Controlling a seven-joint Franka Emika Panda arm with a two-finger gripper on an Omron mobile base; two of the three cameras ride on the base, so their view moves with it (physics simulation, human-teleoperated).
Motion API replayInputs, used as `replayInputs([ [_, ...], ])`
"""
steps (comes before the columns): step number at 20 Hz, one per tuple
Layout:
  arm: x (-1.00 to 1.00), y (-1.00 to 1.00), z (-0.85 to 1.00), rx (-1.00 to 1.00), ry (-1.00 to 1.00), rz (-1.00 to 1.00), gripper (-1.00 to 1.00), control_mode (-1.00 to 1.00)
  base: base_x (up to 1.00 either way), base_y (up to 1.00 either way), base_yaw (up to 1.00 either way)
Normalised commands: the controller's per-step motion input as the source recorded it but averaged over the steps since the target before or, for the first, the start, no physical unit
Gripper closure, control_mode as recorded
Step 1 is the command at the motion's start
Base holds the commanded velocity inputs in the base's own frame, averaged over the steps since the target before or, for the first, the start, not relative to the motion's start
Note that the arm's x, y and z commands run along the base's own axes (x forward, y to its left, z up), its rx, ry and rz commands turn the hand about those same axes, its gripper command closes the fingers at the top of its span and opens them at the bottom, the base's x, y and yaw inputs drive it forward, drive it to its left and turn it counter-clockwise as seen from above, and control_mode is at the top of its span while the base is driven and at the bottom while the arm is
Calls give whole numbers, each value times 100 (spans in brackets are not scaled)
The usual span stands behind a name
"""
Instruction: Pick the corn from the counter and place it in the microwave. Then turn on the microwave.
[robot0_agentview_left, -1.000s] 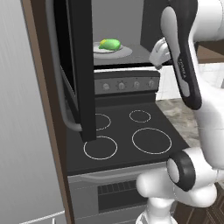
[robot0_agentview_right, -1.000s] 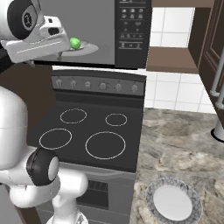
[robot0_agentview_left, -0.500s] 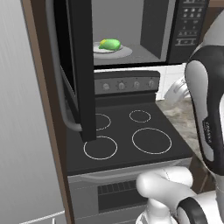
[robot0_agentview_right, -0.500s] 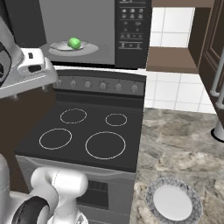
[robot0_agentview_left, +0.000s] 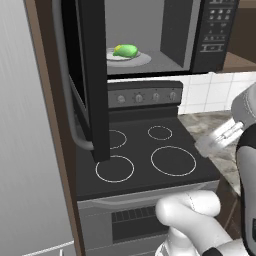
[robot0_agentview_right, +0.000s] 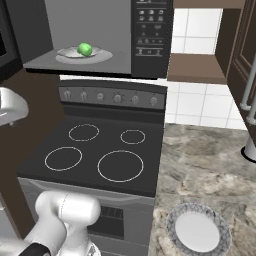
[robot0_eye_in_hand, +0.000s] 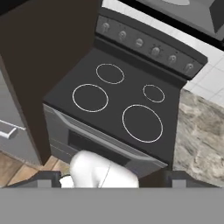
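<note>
**Corn on the plate in the open microwave**

The black stovetop (robot0_agentview_right: 97, 150) fills the middle, with the marbled counter (robot0_agentview_right: 200, 165) at its right edge carrying a patterned plate (robot0_agentview_right: 197, 232) near the front. Above, the microwave (robot0_agentview_left: 165, 35) stands with its door (robot0_agentview_left: 87, 75) swung left; the corn (robot0_agentview_left: 125, 50) lies on its white round plate (robot0_agentview_left: 142, 59). Since a moment ago the arm has swung away from the cavity. The gripper (robot0_eye_in_hand: 109, 177) looks down at the stove, fingers wide apart, holding nothing.

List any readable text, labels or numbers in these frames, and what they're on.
None legible.
Microwave button panel: pale marks on the buttons, too small and blurred to read.
Oven knob row: no markings can be made out.
Stovetop: white rings only, no text.
</note>
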Motion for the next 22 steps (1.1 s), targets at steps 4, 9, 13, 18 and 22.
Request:
replayInputs([
  [4, -74, 61, 0, 0, -13, -1, 100, -100, 0, 0, 0],
  [9, -100, 72, 0, -4, -23, -1, 100, -100, 0, 0, 0],
  [13, -97, 70, 0, -10, -27, -2, 100, -100, 0, 0, 0],
  [18, -51, 65, 0, -14, -29, -1, 100, -100, 0, 0, 0],
  [22, 0, 52, 0, -16, -31, -1, 100, -100, 0, 0, 0],
])
